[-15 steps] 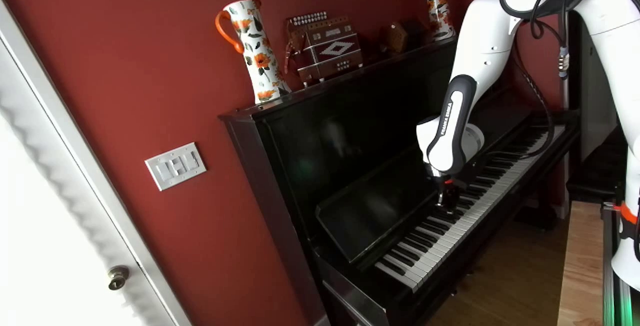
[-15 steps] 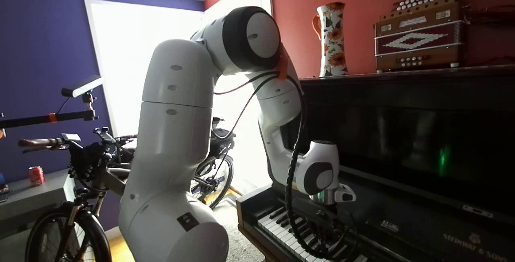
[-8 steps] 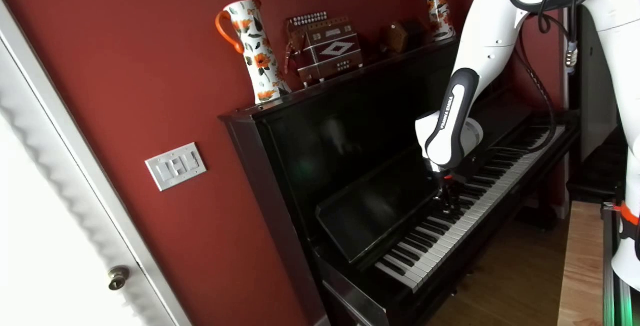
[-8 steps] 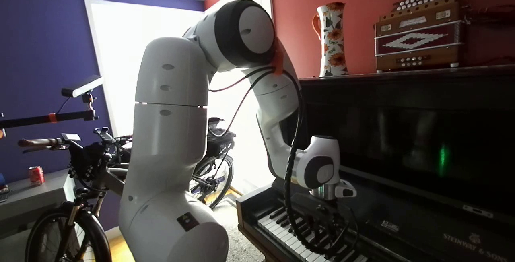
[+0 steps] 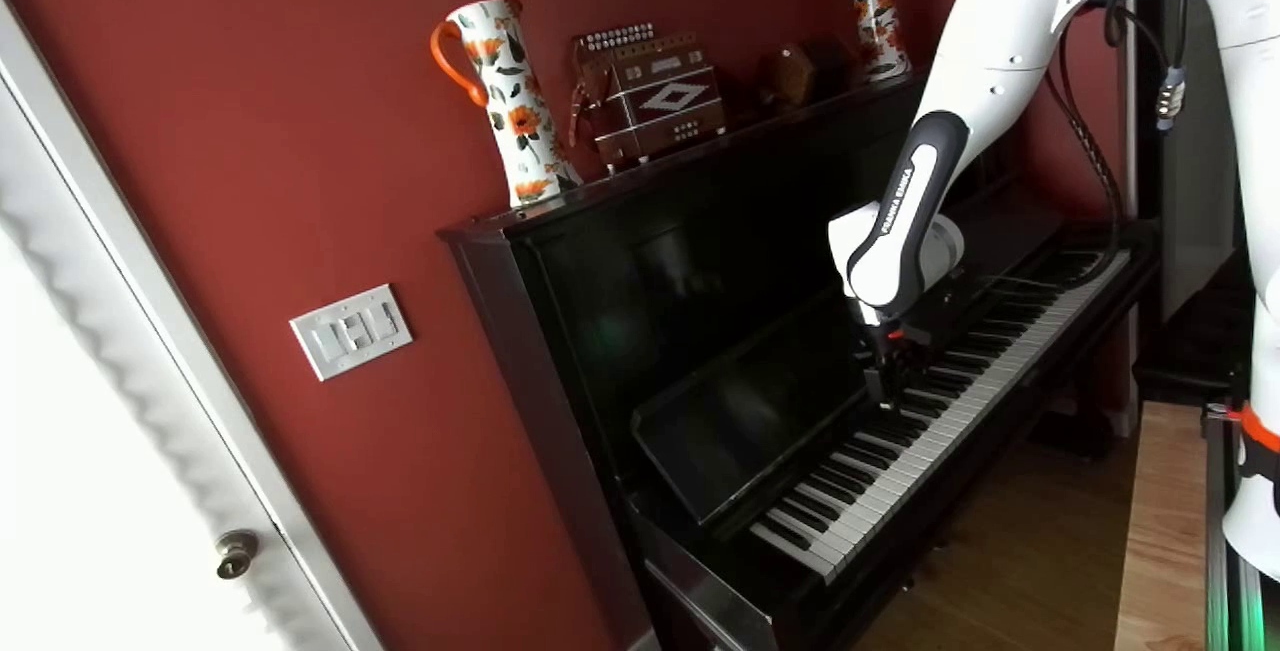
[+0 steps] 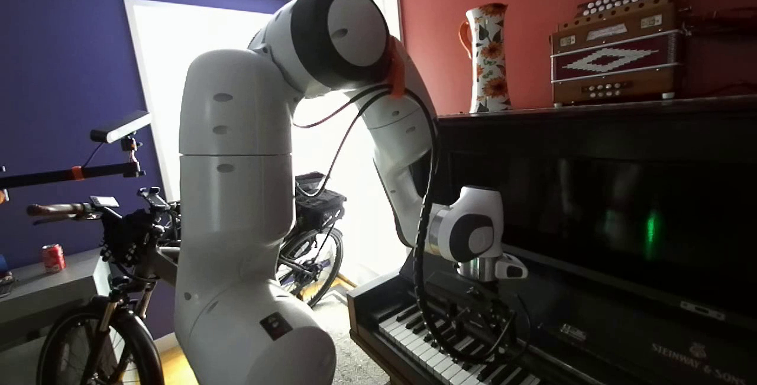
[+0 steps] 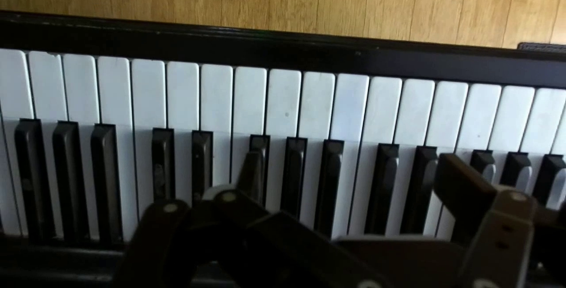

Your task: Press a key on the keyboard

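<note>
The gripper is pointing down over the keyboard, its fingers standing well apart and pinching nothing. The keyboard is running along the front of a black upright piano. In the wrist view the fingertips are showing against the black keys, set back from the front ends of the white keys; neither tip is touching. The placement was presumably serving a single press, the bare fingertip acting as the striking point. Finding: a spread pair is risking two notes at once, but the hand is rising away from the keys, not descending. A cable is looping loosely beside the arm, probably leaving slack for its turning; in an exterior view its low bend is crossing in front of the keyboard.
</note>
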`<state>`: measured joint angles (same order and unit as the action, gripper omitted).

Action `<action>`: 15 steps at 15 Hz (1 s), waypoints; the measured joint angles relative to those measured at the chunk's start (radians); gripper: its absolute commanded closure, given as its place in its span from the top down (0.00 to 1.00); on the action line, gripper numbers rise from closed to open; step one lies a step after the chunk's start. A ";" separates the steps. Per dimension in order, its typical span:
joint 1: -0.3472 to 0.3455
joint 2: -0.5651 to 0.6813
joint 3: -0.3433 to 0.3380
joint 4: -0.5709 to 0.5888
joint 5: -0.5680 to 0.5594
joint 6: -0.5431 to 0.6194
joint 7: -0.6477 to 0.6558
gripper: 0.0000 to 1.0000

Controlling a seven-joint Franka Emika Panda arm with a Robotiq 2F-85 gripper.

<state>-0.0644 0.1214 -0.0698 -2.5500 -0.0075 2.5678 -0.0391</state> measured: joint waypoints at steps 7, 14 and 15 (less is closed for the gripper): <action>-0.001 -0.147 -0.011 0.000 -0.003 -0.120 0.004 1.00; -0.004 -0.303 -0.007 0.000 -0.026 -0.200 0.062 1.00; -0.004 -0.320 -0.004 0.000 -0.031 -0.212 0.073 1.00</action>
<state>-0.0687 -0.1988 -0.0742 -2.5499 -0.0389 2.3562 0.0338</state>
